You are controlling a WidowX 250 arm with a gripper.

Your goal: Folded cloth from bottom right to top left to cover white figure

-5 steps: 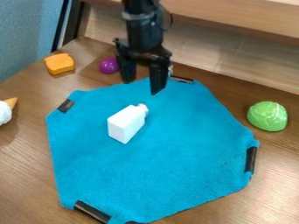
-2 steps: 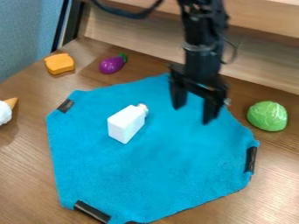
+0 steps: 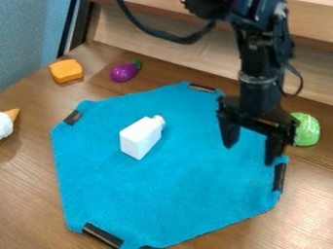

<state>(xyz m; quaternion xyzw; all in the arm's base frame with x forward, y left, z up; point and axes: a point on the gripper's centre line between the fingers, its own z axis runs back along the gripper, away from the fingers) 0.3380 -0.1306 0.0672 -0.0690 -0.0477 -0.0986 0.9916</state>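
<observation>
Brown wood grain runs across the table (image 3: 32,180), where a blue cloth (image 3: 182,185) lies spread flat beneath the claw (image 3: 249,154), its fingers apart. Left of the claw in view, a white bottle (image 3: 139,138) rests on the cloth; farther left is a purple eggplant (image 3: 123,72). Just right sits a green cabbage (image 3: 308,129).
</observation>
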